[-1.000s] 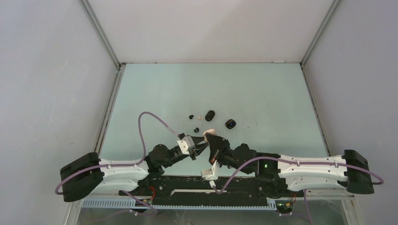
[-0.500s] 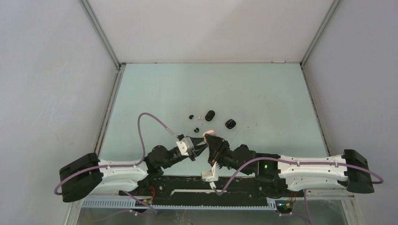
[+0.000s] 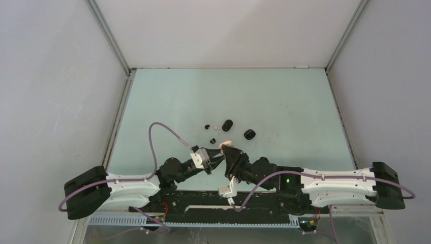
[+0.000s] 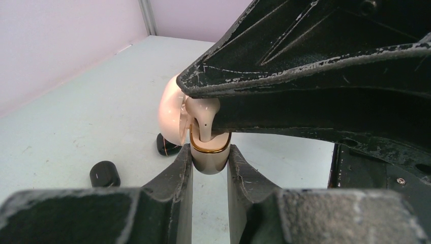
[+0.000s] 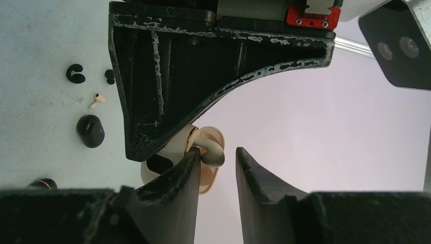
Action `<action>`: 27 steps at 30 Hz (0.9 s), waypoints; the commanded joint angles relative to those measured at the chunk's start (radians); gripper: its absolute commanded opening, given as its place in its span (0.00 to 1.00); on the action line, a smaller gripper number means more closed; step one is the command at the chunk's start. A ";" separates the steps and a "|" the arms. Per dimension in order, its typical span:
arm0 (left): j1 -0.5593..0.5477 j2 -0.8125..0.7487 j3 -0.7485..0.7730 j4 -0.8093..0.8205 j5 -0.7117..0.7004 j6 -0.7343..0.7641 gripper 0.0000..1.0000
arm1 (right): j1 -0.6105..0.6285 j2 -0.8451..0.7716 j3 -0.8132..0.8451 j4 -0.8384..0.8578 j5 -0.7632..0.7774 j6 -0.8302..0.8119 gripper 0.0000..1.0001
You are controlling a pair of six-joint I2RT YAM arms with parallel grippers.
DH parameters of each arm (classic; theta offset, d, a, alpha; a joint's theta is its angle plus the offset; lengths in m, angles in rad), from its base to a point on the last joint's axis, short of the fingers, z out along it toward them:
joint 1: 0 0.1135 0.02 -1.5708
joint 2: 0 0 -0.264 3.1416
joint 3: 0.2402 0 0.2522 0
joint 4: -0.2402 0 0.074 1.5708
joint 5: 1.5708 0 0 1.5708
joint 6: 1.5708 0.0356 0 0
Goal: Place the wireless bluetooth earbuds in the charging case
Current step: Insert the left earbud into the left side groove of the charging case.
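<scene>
Left wrist: glossy whitish earbud [image 4: 202, 118] atop gold-rimmed pink case [image 4: 209, 158], left fingers [image 4: 178, 178] clenched on it, right fingers [image 5: 175, 178] released.

We take this for a robotics lab cell, probably: bare white panels [image 3: 51, 76] on metal framing [image 3: 111, 38] enclose a pale green table [image 3: 274, 96], cables [image 3: 160, 123] exposed.
</scene>
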 commanded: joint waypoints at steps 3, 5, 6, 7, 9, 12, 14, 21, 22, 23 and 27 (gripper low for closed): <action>-0.004 -0.015 0.005 0.091 -0.006 0.028 0.00 | 0.011 0.008 0.031 -0.055 0.020 -0.042 0.40; -0.004 -0.013 0.004 0.091 -0.007 0.029 0.00 | 0.014 0.007 0.031 -0.062 0.024 -0.065 0.44; -0.004 -0.014 0.004 0.091 -0.007 0.028 0.00 | 0.014 0.006 0.037 -0.074 0.028 -0.076 0.46; -0.004 -0.014 0.005 0.092 -0.007 0.029 0.00 | 0.013 0.008 0.051 -0.109 0.030 -0.068 0.49; -0.004 -0.013 0.005 0.091 -0.007 0.028 0.00 | 0.015 0.017 0.111 -0.217 0.038 -0.029 0.53; -0.004 -0.015 0.006 0.091 -0.006 0.028 0.00 | 0.013 0.037 0.169 -0.307 0.048 0.019 0.55; -0.004 -0.017 0.005 0.091 -0.007 0.029 0.00 | 0.014 0.039 0.175 -0.314 0.044 0.015 0.56; -0.004 -0.025 0.002 0.092 -0.020 0.031 0.00 | 0.021 0.046 0.190 -0.430 0.020 0.018 0.59; -0.004 -0.025 0.002 0.090 -0.022 0.031 0.00 | 0.024 0.047 0.197 -0.449 0.020 0.025 0.59; -0.004 -0.026 0.001 0.089 -0.023 0.031 0.00 | 0.026 0.049 0.206 -0.468 0.020 0.032 0.59; -0.004 -0.023 0.005 0.086 -0.018 0.032 0.00 | 0.029 0.061 0.239 -0.505 0.019 0.047 0.60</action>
